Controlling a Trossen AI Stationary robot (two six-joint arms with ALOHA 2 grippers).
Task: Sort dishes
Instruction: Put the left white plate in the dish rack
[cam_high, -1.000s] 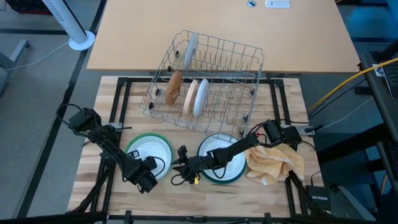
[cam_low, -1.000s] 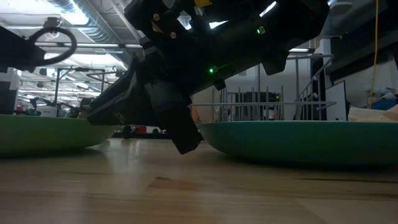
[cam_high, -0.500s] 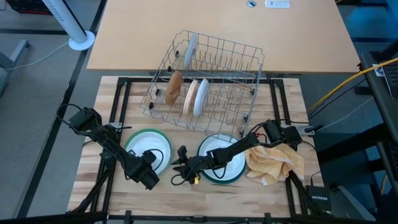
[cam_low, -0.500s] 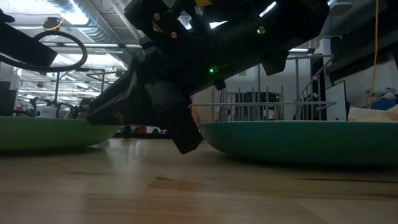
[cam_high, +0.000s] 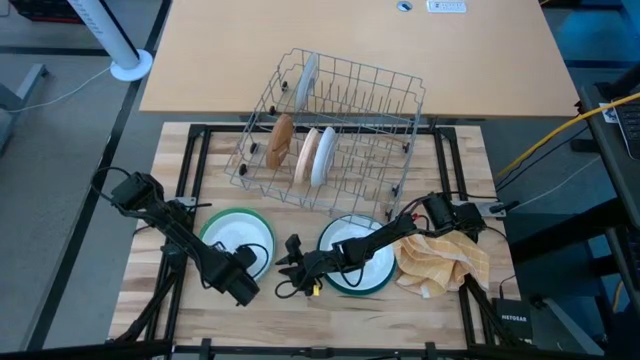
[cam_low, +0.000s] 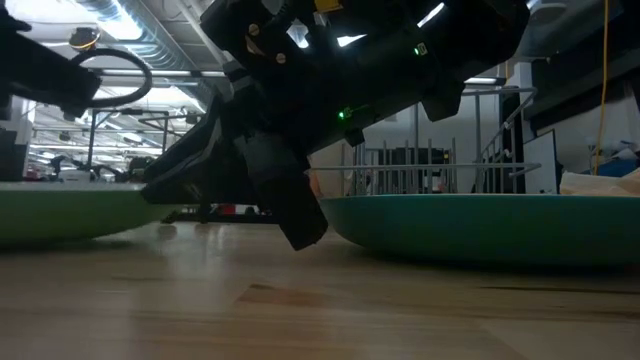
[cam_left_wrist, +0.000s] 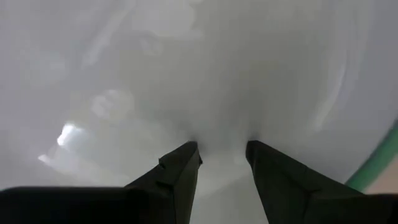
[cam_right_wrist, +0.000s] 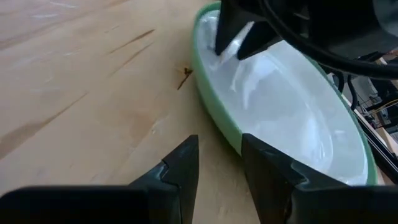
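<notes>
Left gripper (cam_high: 243, 287) at near rim of green plate (cam_high: 218, 227), white inside (cam_high: 238, 236), front-left on desk (cam_high: 400, 315). Left wrist view: fingers (cam_left_wrist: 180, 177) spread, released, tips against white surface, nothing clamped. Right gripper (cam_high: 290, 266) low over desk between green plate and teal plate (cam_high: 345, 285); fingers (cam_right_wrist: 180, 168) parted, empty. Wire rack (cam_high: 330, 130) behind holds 1 brown plate (cam_high: 280, 141) and 3 pale plates (cam_high: 315, 155) upright. Yellow checked cloth (cam_high: 445, 262) beside teal plate.

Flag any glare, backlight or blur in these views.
Left wrist view: white plate fills the frame, soft, with glare patches. Low view: right arm silhouetted against bright ceiling lights. Right wrist view: sheen across the green-rimmed plate.
</notes>
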